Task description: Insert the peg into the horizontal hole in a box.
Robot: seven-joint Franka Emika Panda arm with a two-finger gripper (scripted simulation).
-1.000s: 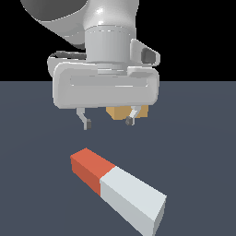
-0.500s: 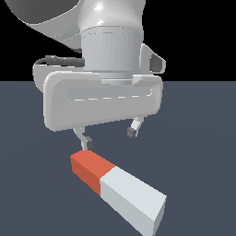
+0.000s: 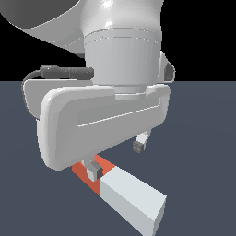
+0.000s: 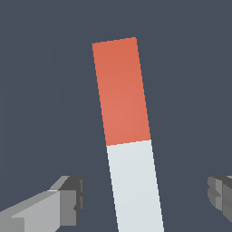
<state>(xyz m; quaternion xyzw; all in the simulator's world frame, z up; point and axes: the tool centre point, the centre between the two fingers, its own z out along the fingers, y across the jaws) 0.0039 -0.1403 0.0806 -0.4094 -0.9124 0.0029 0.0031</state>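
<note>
Exterior view: the tool hangs low over the peg, which lies on the dark bench at lower centre; a skewed descent could nudge it askew.

Wrist view: fingers released, spread wide either side of the peg, empty. The box is out of sight.

The peg was seen lying flat, its orange-red end partly covered by the gripper, whose fingers were spread, one on each side.
</note>
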